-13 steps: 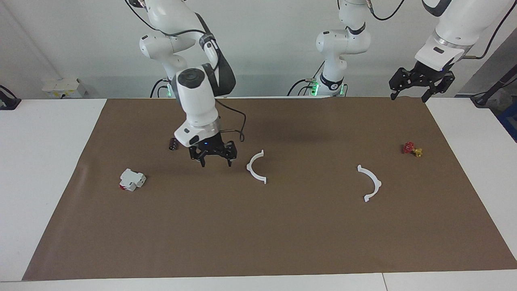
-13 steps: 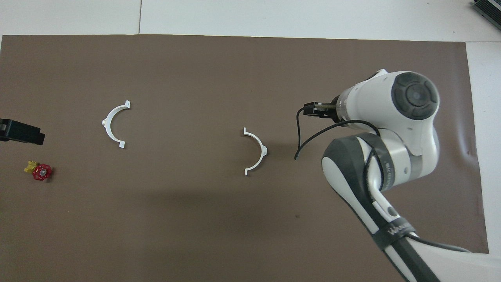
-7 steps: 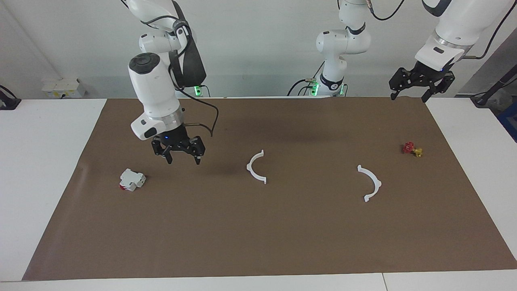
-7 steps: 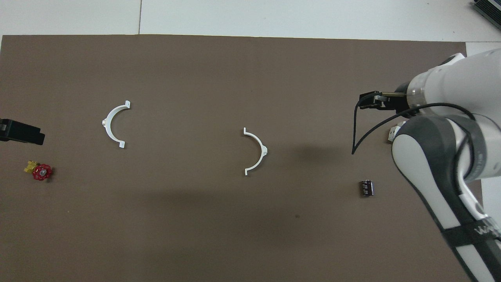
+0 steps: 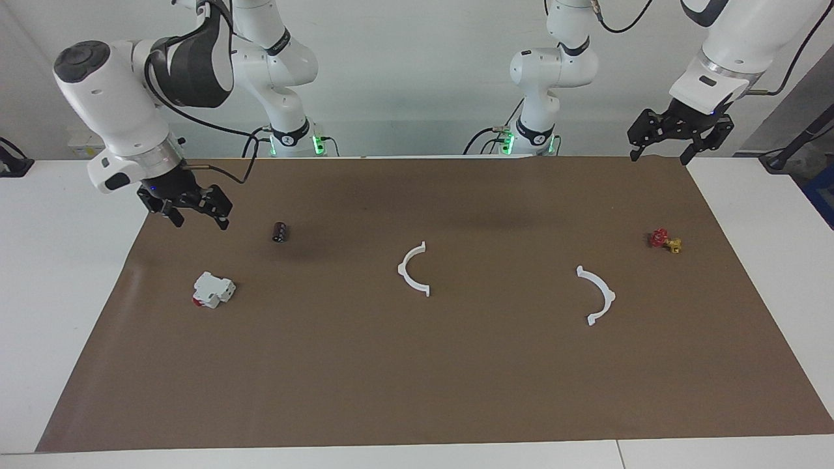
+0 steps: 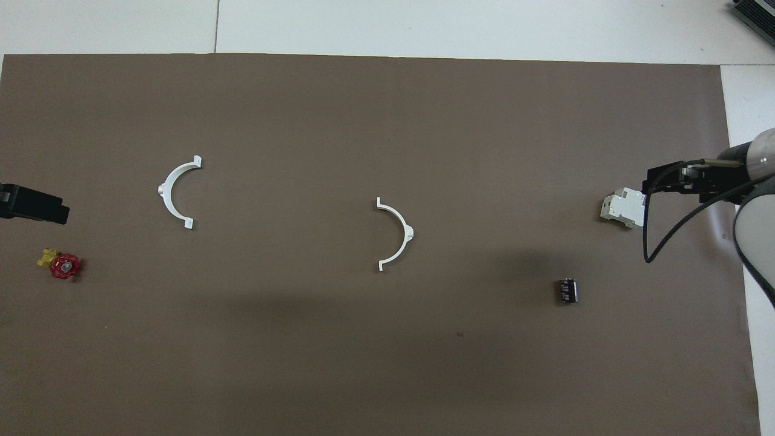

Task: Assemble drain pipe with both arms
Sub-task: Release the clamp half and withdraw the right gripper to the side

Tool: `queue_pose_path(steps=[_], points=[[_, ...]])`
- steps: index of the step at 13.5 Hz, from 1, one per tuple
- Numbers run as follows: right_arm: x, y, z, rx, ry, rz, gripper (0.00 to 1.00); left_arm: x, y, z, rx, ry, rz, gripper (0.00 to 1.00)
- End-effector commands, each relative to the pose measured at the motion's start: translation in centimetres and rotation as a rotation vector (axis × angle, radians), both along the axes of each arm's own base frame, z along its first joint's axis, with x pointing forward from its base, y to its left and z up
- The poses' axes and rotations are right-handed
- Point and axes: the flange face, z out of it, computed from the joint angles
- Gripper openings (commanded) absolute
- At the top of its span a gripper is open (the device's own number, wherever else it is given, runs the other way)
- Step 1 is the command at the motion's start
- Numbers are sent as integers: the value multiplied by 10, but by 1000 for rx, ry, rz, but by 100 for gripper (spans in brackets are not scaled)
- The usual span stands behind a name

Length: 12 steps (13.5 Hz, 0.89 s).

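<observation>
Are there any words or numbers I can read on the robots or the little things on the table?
None can be read.
White blocky part: no readable label.
Small dark part: markings too small to read.
Red-and-yellow valve: no writing shows.
Two half-rings: plain white.
Left claw and right claw: no readable brand.

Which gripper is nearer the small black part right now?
Right. The right gripper hangs nearer the small black part, at the mat's edge; the left gripper is up at the left arm's end.
</observation>
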Motion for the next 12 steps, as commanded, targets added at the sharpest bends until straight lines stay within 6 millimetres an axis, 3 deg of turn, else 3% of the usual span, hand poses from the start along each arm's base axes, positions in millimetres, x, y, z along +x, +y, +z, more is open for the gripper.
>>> queue_pose_path(steps=[1, 3, 9, 12], points=[[-16, -7, 42, -21, 4, 24, 100, -4, 1, 2, -7, -11, 5, 100], [-23, -7, 83, -62, 37, 25, 100, -7, 2, 1, -9, 5, 7, 100], [-31, 1, 83, -81, 74, 49, 100, 2, 1, -10, -10, -55, 3, 100], [-31, 17, 88, -88, 79, 72, 100, 13, 1, -37, -14, -83, 2, 100]])
